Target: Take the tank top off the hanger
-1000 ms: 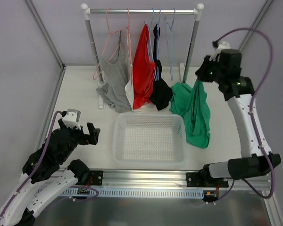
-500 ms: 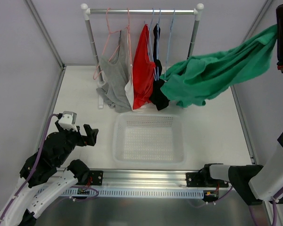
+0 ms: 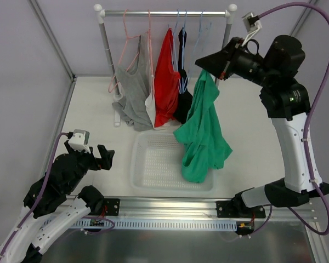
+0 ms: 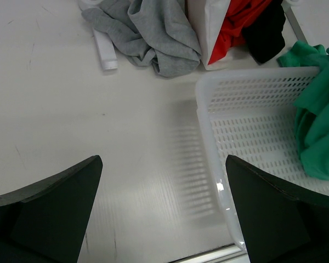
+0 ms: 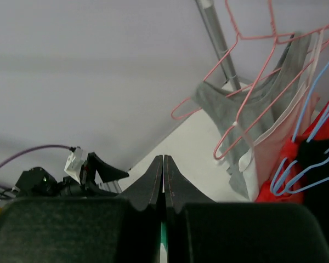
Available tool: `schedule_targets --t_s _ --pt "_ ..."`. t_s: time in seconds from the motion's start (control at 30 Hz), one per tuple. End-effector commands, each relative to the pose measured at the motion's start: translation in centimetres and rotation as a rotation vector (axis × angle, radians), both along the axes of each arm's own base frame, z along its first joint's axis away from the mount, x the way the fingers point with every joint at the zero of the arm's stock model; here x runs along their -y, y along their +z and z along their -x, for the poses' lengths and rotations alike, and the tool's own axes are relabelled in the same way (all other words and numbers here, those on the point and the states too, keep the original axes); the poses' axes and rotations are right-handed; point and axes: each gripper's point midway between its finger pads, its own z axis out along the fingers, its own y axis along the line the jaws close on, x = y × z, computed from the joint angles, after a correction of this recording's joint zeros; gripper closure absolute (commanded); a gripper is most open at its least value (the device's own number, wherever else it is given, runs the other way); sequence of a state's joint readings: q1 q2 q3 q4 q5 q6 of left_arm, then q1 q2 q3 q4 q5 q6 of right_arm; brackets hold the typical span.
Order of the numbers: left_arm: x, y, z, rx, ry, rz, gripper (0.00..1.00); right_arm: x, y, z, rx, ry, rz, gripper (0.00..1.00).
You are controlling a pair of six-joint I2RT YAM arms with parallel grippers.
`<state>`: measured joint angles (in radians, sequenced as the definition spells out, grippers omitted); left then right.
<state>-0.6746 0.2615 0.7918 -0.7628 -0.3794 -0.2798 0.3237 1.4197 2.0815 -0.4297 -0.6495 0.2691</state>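
Note:
The green tank top (image 3: 202, 129) hangs from my right gripper (image 3: 206, 61), which is shut on its upper edge high in front of the rack. Its lower part drapes over the right side of the white basket (image 3: 142, 164); it also shows in the left wrist view (image 4: 318, 129). In the right wrist view the gripper (image 5: 163, 160) has its jaws pressed together, with a sliver of green between them. The light-blue hanger (image 3: 199, 34) hangs bare on the rail, behind and left of the gripper. My left gripper (image 3: 106, 156) is open and empty, low, left of the basket (image 4: 207, 126).
The rack's rail (image 3: 164, 13) carries pink hangers (image 3: 126, 49), a grey top (image 3: 132, 93), a red top (image 3: 167, 76) and a black garment (image 3: 185, 107) trailing onto the table. The rack's right post (image 3: 226, 38) stands close to my right gripper. Walls enclose the table.
My right arm has swung from the far right to the left with the tank top. The top was stretched out sideways and now hangs straight down over the basket. The left arm has stayed put.

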Motion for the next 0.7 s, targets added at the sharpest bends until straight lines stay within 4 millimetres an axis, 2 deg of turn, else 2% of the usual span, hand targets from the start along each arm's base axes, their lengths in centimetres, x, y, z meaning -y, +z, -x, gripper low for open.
schedule_targets --t_s 0.0,0.07,0.17,0.2,0.23,0.3,0.33,0.37,0.43,0.47,0.5,0.53,0.57,0.63,0.67 --pt "-0.3 0.5 -0.3 0.023 0.03 0.018 0.01 -0.1 1.0 4.8 0.157 0.004 0.087 1.0" --pt "-0.4 0.6 -0.3 0.027 0.032 0.021 0.01 -0.7 0.2 5.1 0.15 0.003 0.111 1.0" --pt "-0.3 0.6 -0.3 0.028 0.03 0.022 0.01 -2.4 -0.7 6.5 0.172 0.026 0.154 1.0" --pt "-0.4 0.6 -0.2 0.029 0.03 0.023 0.01 -3.4 -0.8 7.9 0.196 0.066 0.165 1.0" --pt "-0.4 0.6 -0.2 0.029 0.03 0.023 0.01 -3.9 -1.8 8.2 0.205 0.074 0.192 1.0" --pt "-0.4 0.7 -0.2 0.034 0.03 0.027 0.01 -3.9 -1.7 9.6 0.234 0.071 0.193 1.0" --pt "-0.4 0.7 -0.2 0.034 0.03 0.027 0.01 -4.0 -2.3 9.6 0.238 0.066 0.206 1.0" --pt "-0.4 0.7 -0.2 0.033 0.028 0.025 0.01 -3.6 -1.7 9.7 0.256 0.047 0.196 1.0" --pt "-0.3 0.6 -0.2 0.028 0.027 0.022 0.01 -1.4 -0.3 8.5 0.279 -0.094 0.193 1.0" --pt "-0.3 0.6 -0.3 0.028 0.026 0.02 0.01 1.1 1.7 7.7 0.322 -0.226 0.204 1.0" --pt "-0.3 0.6 -0.3 0.028 0.025 0.021 0.01 3.0 2.9 7.1 0.345 -0.321 0.223 1.0" --pt "-0.2 0.7 -0.2 0.028 0.023 0.021 0.01 3.5 1.9 5.4 0.322 -0.387 0.313 1.0" --pt "-0.3 0.7 -0.2 0.031 0.023 0.024 0.01 7.6 4.7 4.7 0.362 -0.586 0.322 1.0" --pt "-0.4 0.8 -0.1 0.037 0.025 0.029 0.01 11.5 4.2 2.1 0.319 -0.798 0.407 1.0" --pt "-0.4 0.9 0.0 0.043 0.024 0.035 0.01 13.7 4.0 1.5 0.288 -0.896 0.428 1.0"
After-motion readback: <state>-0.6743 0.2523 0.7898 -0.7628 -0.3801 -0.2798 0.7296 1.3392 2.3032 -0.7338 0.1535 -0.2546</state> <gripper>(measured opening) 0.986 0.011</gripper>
